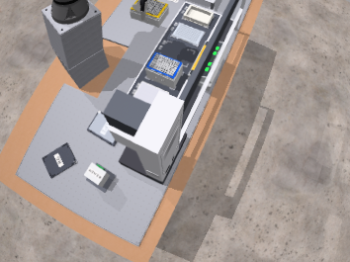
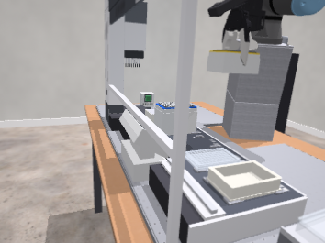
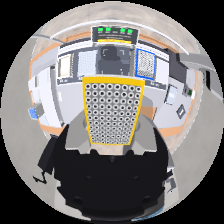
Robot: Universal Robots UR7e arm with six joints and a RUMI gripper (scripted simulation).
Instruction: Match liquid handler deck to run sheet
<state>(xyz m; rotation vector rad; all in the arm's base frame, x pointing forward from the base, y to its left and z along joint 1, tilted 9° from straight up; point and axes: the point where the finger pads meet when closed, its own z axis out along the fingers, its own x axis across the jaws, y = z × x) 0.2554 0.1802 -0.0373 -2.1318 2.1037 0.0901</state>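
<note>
Top view: yellow-rimmed tip rack (image 1: 149, 8) (image 2: 233, 61) (image 3: 113, 111), carried beside the deck, on the arm-base side. Exterior view: pale-bodied, upright, aloft, clamped in the gripper's (image 2: 245, 58) jaws. Wrist view: rack's long axis ran outward from the jaws, toward the deck; round tip openings showed throughout.

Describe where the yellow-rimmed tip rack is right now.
The yellow-rimmed tip rack is held in the gripper, raised; the exterior view shows it upper right, before the grey pedestal.
</note>
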